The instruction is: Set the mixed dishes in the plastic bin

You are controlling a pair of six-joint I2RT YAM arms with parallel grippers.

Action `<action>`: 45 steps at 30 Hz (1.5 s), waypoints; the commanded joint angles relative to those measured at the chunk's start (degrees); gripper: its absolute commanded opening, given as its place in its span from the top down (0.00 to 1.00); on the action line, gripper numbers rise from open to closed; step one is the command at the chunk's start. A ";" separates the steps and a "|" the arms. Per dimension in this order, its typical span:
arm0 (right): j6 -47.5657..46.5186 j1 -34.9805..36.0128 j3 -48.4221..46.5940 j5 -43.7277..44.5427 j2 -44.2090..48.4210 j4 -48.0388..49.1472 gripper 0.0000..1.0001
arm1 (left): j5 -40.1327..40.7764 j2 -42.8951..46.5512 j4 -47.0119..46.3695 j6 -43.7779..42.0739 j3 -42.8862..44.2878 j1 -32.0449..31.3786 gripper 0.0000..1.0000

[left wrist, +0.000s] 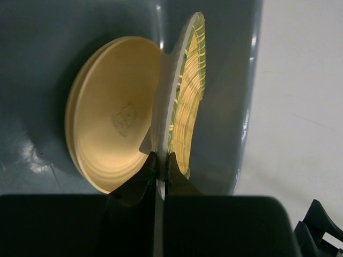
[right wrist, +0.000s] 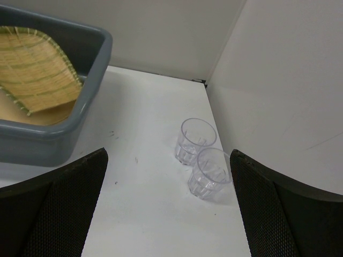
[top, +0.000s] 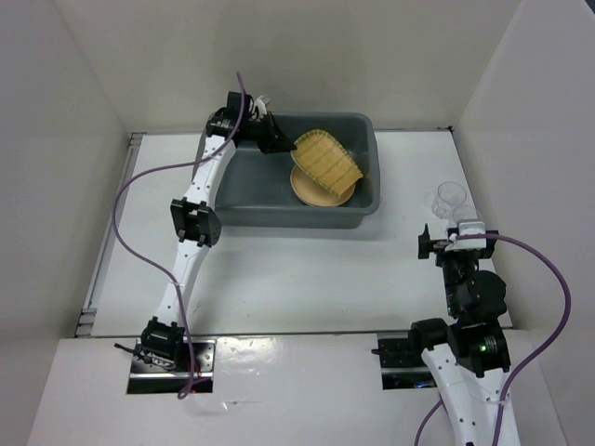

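Left gripper (top: 274, 137) pinches the yellow ribbed fan-shaped bamboo-look tray (top: 327, 160), tilted above the round tan-orange plates (top: 321, 191) lying in the large dark grey plastic bin (top: 279, 216); its wrist view shows jaws pressed on the tray's edge; the right gripper (right wrist: 169, 154) hangs spread wide near two clear cups (right wrist: 196, 140), so release and then binning the cups seem left.

tray (top: 327, 160) over plates (top: 316, 191) in bin (top: 279, 216), glasses (top: 452, 197) right

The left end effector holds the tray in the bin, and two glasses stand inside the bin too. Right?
Not quite. The glasses stand on the table, outside the bin; the right wrist view shows it. The rest holds.
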State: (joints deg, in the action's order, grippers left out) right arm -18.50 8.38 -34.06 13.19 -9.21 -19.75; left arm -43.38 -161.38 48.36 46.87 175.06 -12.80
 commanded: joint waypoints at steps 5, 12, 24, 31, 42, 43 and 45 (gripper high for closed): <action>0.22 0.32 0.40 1.05 -1.07 3.05 0.01 | -3.21 -4.11 2.27 0.51 4.76 -1.53 1.00; 0.22 0.32 0.40 0.52 -1.59 3.05 0.01 | -2.51 -6.75 4.99 -1.51 4.76 -2.06 1.00; 0.22 0.32 0.40 -0.01 -1.60 3.05 0.01 | 1.62 -5.71 9.21 -3.81 4.76 -1.53 0.00; 1.00 0.32 0.40 2.97 -4.74 3.05 0.01 | 15.23 12.56 14.11 -3.81 4.76 7.15 0.00; 3.65 -5.29 -33.77 -1.40 -45.61 -17.33 0.01 | 33.08 35.87 26.35 -18.40 -12.99 10.25 0.00; 3.65 -6.18 -35.35 -2.54 -48.15 -18.91 0.01 | 33.70 36.39 26.35 -18.40 -13.78 9.73 0.00; 3.65 -10.02 -39.66 -6.65 -56.85 -23.13 0.01 | 39.83 39.82 26.35 -19.00 -20.44 7.88 0.00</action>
State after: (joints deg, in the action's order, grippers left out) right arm -15.25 2.13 -68.45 13.08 -59.51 -34.96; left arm -11.31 -119.42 70.32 30.96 161.77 -2.66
